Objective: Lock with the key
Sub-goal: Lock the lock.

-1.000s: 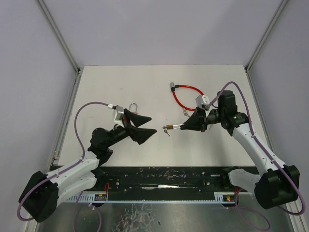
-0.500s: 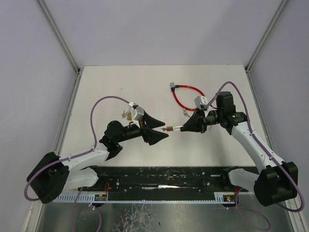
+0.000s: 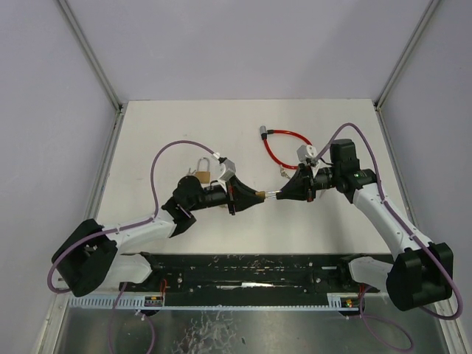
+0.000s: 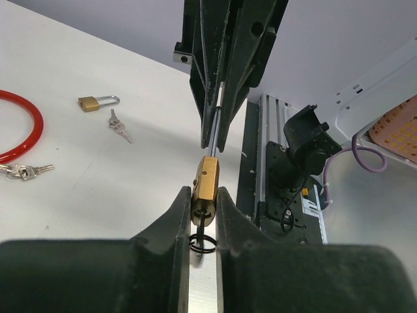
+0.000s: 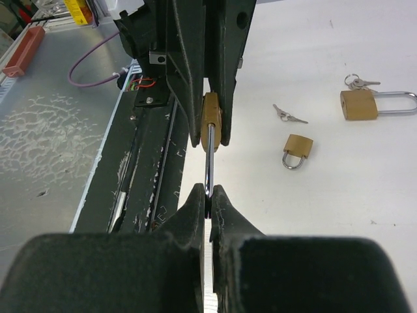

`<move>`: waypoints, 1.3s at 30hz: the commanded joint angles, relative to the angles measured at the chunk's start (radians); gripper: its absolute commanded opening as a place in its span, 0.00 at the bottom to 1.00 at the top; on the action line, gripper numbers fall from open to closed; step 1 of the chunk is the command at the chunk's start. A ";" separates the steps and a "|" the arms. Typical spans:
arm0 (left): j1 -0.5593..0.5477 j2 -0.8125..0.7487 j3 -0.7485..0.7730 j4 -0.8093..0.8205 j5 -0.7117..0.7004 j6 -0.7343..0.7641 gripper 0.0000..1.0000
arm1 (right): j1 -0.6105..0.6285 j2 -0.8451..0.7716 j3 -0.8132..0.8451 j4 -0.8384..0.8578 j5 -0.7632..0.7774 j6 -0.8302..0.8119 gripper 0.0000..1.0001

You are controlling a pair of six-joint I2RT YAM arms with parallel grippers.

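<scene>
A small brass padlock [image 4: 206,184] hangs in the air between the two grippers, its long steel shackle [image 5: 208,156] pointing at my right arm. My right gripper [image 5: 208,195] is shut on the shackle's end. My left gripper [image 4: 204,197] is shut on the lower end of the brass body. The key [image 4: 202,223] sticks out of the lock's underside between the left fingers, and its wire ring [image 4: 202,243] hangs below it. Seen from above, the padlock [image 3: 259,195] bridges my left gripper [image 3: 253,196] and my right gripper [image 3: 282,194] over the middle of the table.
A red cable lock [image 3: 284,150] with keys lies behind the right arm. A large brass padlock [image 5: 368,104] with keys, a small padlock [image 5: 298,149] and a loose pair of keys [image 5: 287,116] lie on the white table [image 3: 324,228]. The black base rail [image 3: 258,273] runs along the near edge.
My left arm swung right to the hanging padlock, and its wide-open jaws closed on the brass body. The right arm held the shackle almost still.
</scene>
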 commanded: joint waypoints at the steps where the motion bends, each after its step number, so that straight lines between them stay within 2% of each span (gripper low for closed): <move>1: -0.005 0.017 0.038 -0.011 0.041 0.035 0.00 | 0.009 0.005 0.049 -0.011 -0.070 -0.008 0.00; 16: -0.027 0.073 0.075 0.023 0.026 0.076 0.00 | 0.173 0.069 0.041 0.019 -0.039 0.009 0.00; 19: -0.029 0.094 0.086 0.022 0.033 0.069 0.00 | 0.178 0.081 0.042 0.036 -0.025 0.034 0.00; 21: -0.028 0.082 0.082 0.006 0.003 0.065 0.01 | 0.169 0.079 0.067 -0.013 0.020 -0.014 0.00; 22: -0.026 0.069 0.075 -0.010 -0.014 0.074 0.03 | 0.155 0.077 0.081 -0.054 0.032 -0.052 0.00; 25: -0.023 0.017 0.047 -0.068 -0.077 0.084 0.25 | 0.095 0.074 0.104 -0.129 0.030 -0.101 0.00; 30: -0.010 -0.081 -0.052 -0.083 -0.171 0.066 0.52 | 0.046 0.076 0.123 -0.195 0.035 -0.163 0.00; 34: -0.006 -0.196 -0.101 -0.193 -0.311 0.048 0.65 | 0.035 0.083 0.135 -0.229 0.038 -0.192 0.00; 36: -0.005 -0.254 -0.135 -0.202 -0.335 0.048 0.72 | 0.031 0.089 0.141 -0.244 0.041 -0.203 0.00; 39: -0.005 -0.314 -0.167 -0.196 -0.334 0.044 0.74 | 0.029 0.103 0.151 -0.274 0.043 -0.228 0.00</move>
